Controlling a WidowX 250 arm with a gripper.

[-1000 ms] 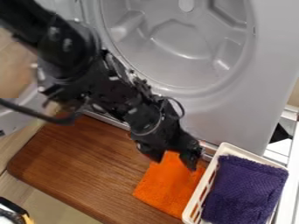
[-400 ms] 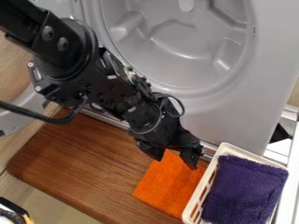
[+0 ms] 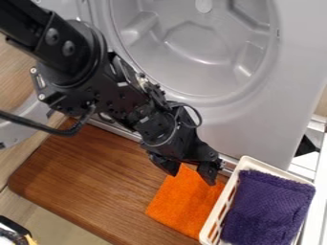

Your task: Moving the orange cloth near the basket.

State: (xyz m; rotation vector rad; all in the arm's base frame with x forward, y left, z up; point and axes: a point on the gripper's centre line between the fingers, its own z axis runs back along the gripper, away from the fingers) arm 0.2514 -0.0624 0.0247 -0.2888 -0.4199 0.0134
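On the wooden board [image 3: 89, 182] – bump risk

Gripper [image 3: 193, 179] fingers apart at top end of orange cloth [image 3: 182, 203] – cloth lies just beside basket [image 3: 275, 171]. Low swing toward basket could knock it, or a fingertip could drag cloth.

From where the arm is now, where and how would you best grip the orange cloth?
Probably pinch the orange cloth from above near its upper corner, under the gripper: it lies flat on the wooden board, and its right edge runs beside the basket, leaving little room there.
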